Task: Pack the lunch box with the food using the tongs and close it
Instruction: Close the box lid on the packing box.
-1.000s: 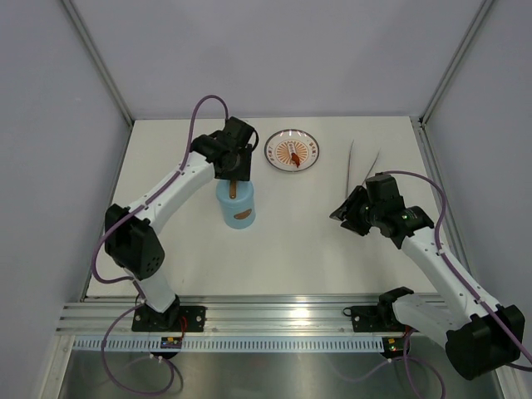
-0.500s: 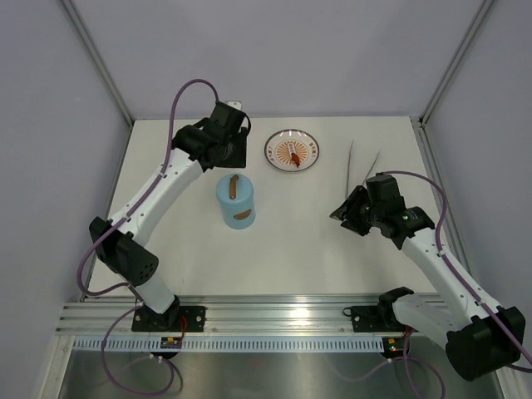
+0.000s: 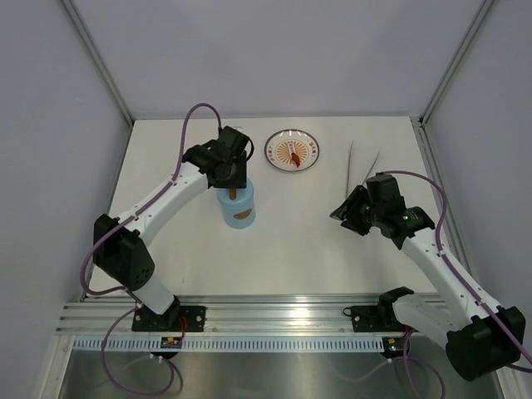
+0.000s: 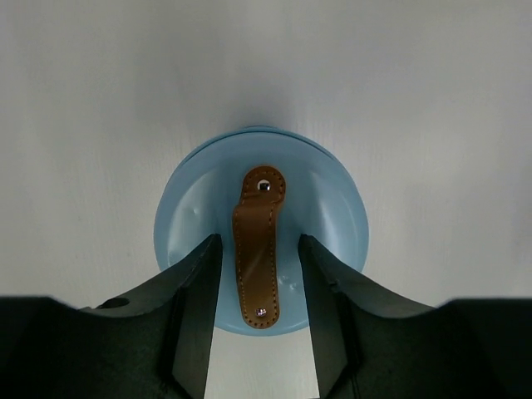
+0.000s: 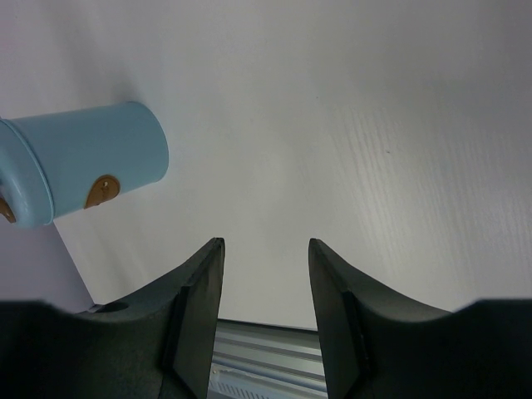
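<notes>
Light-blue lunch box (image 3: 238,208), lidded, brown strap (image 4: 258,249)

This is a robot lab. Two robot arms (image 3: 166,198) are bolted to a metal rail (image 3: 274,314) by a white table (image 3: 291,249).

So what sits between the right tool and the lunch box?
Nothing: only bare white table separates the right tool from the lunch box. The top external view shows that stretch; the plate and tongs lie farther back.
</notes>
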`<state>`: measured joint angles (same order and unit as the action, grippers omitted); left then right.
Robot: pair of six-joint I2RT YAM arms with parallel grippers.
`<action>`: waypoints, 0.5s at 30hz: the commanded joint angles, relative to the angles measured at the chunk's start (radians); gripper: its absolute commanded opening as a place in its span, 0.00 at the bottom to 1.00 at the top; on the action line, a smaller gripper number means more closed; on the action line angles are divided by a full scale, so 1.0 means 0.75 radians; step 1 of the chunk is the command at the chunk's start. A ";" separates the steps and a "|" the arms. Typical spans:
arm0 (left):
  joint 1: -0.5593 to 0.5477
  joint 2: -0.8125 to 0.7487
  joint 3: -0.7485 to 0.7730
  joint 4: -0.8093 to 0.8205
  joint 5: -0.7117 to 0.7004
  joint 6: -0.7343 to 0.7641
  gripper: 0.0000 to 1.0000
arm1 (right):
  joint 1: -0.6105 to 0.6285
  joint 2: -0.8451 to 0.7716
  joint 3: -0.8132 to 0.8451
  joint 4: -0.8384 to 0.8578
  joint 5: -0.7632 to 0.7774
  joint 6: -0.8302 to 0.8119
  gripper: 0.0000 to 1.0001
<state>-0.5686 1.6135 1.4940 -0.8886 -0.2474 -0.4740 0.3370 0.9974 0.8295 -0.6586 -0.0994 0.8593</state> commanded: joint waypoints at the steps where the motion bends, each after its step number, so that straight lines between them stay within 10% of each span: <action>1: -0.001 0.021 -0.015 -0.034 0.058 -0.045 0.45 | -0.012 -0.017 0.015 0.011 -0.017 -0.009 0.52; 15: -0.001 -0.002 0.374 -0.190 -0.116 0.055 0.49 | -0.010 -0.023 0.005 0.023 -0.021 0.004 0.52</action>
<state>-0.5701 1.6005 1.7454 -1.0058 -0.2974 -0.4519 0.3370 0.9966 0.8295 -0.6563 -0.0998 0.8593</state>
